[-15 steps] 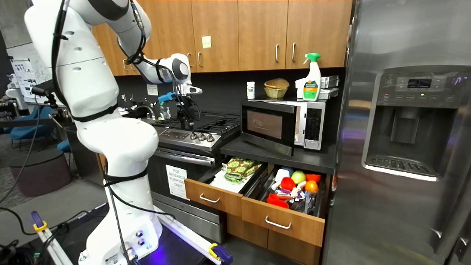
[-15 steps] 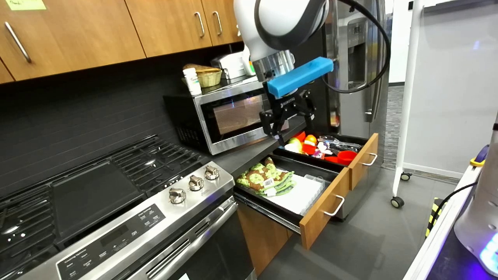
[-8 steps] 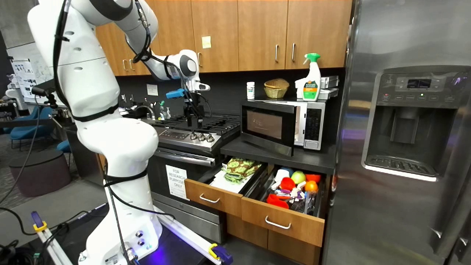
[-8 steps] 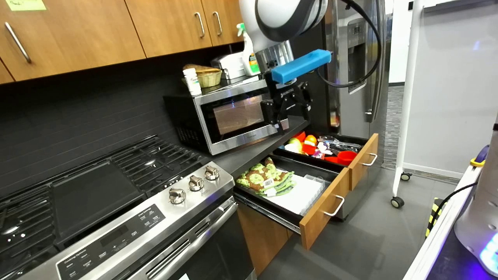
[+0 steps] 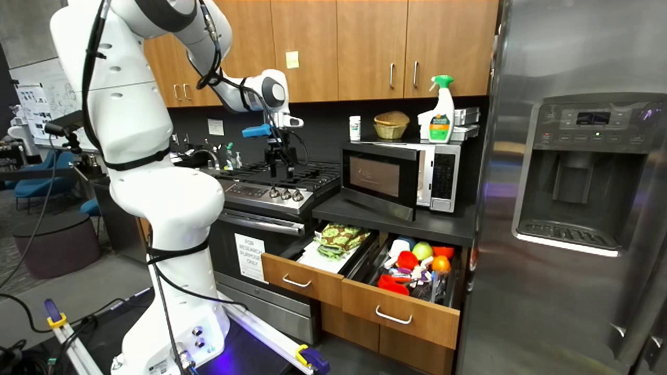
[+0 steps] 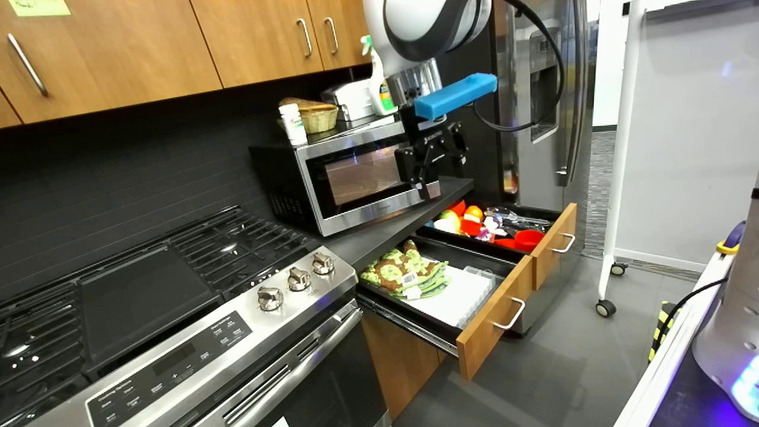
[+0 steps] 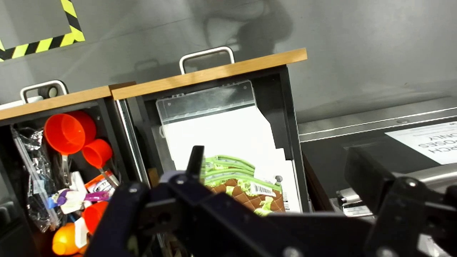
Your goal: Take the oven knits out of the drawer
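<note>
Far left in an exterior view: the arm (image 5: 130,109), white, reaching rightward. Then the stove (image 5: 260,191); along this line of sight the gripper (image 5: 281,172) shows in front of it. Gripper hangs in free air, holding nothing; the wrist view has its two fingers (image 7: 195,160) spread well apart.

Next rightward, the drawer (image 5: 320,289): pulled out, so the way in looks ready. Inside, toward the back, the mitts (image 5: 341,237), floppy, green and brown patterned, lying partly on white papers (image 5: 316,258). Gripper above them and well apart, no contact. From the wrist they show between the fingers, though the gripper's own body covers part of them, so how many pieces lie there can't fairly be told.

Further right, a second drawer (image 5: 432,325), also pulled out, with red cups (image 5: 392,285) among mixed small items. Not part of this job, by my reading.

Progress: early. Done: drawer out, fingers spread. To do, as I judge it, nearly all the handling: come down over the mitts, pinch a fold, lift them clear of the drawer, set them down outside it, let go. Soft cloth, so a shallow pinch may take the top layer and leave the rest behind.
</note>
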Available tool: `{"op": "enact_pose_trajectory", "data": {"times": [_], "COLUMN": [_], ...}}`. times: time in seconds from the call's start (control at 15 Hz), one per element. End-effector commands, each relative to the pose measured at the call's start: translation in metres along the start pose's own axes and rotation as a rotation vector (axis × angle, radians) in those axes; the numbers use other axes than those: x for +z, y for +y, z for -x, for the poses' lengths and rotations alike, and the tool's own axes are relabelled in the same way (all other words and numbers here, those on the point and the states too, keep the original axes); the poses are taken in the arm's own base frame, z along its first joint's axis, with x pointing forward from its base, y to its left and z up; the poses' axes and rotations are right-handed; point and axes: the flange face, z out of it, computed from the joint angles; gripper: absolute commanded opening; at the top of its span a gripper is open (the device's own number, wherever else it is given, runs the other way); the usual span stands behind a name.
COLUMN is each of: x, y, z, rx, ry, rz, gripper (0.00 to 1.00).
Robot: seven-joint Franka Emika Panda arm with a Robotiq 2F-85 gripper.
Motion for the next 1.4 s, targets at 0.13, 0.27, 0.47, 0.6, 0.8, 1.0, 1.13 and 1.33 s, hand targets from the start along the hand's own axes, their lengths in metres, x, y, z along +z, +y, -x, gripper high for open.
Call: {"op": "enact_pose_trajectory", "data": {"times": [0.13, 0.27, 0.47, 0.6, 0.8, 1.0, 1.13, 1.33], "x": [0.002, 0.006, 0.013, 0.017, 0.024, 0.028, 0.029, 0.029], "y": [0.003, 0.002, -0.001, -0.003, -0.005, -0.005, -0.005, -0.006], "z": [-0.017, -0.019, -0.022, -0.024, -0.027, -0.022, -0.024, -0.024], "rx": [-0.03, -0.03, -0.025, -0.014, -0.015, -0.01, -0.01, -0.01], "ry": [-0.002, -0.011, -0.029, -0.048, -0.074, -0.065, -0.068, -0.068], "rz": [0.016, 0.009, -0.001, -0.009, -0.019, -0.005, -0.005, -0.006], "gripper": [1.0, 1.0, 1.0, 1.0, 1.0, 1.0, 1.0, 1.0]}}
